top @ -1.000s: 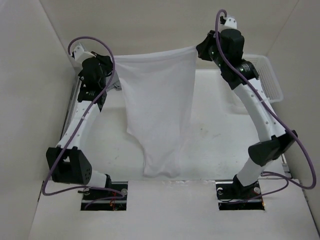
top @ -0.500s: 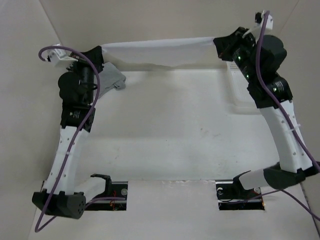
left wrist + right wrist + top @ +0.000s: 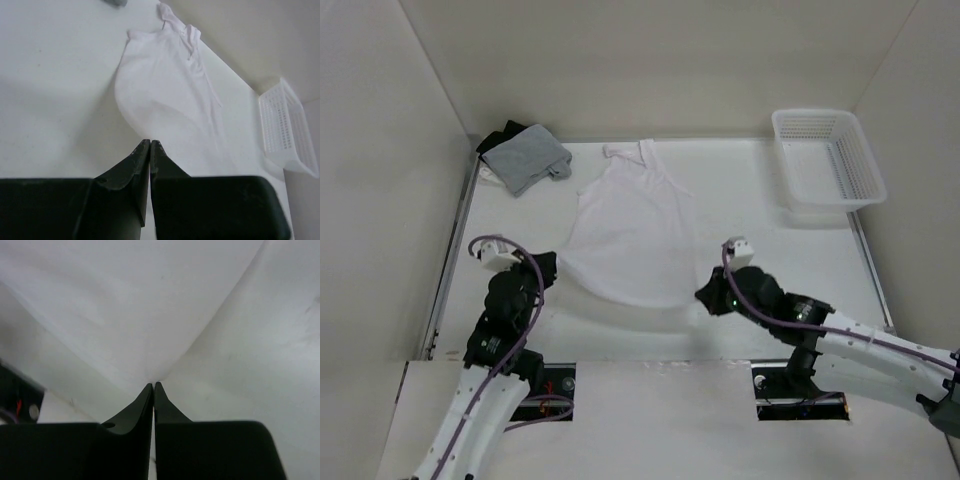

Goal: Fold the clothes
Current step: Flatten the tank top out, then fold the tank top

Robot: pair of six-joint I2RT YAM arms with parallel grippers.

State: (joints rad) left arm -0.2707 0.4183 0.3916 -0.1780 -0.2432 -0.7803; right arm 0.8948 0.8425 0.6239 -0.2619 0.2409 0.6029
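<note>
At the far-left corner of the white table, a crumpled grey cloth garment lies against a black cloth garment, both well apart from the work.

Nearer the arms, the left gripper is held well above the table at the near left with its jaws pressed together. The hem edge runs right up to its tips, so it looks pinched on the left hem corner, though the fabric between the fingers cannot be made out. Its arm reaches only a short way forward from its base, wrist well above the table.

Between the 2 grippers, the thin white scoop-necked shirt lies with its far part on the table and its hem end held up in the air. Its long axis runs near to far, with the hem toward the arms and the straps and neckline at the far side.

To the right, the right gripper is clamped on the other hem corner, and cloth fans out taut from its tips. That forearm is held above the table, running in from the right edge toward the hem.

The grippers flank the hem about evenly, so neither is nearer, and the shirt extends straight away from both. The first fold probably turns on that axis: either the hem is carried far toward the neckline, or 1 side is brought across.

At the far right, the white plastic mesh basket stands well apart from the shirt.
</note>
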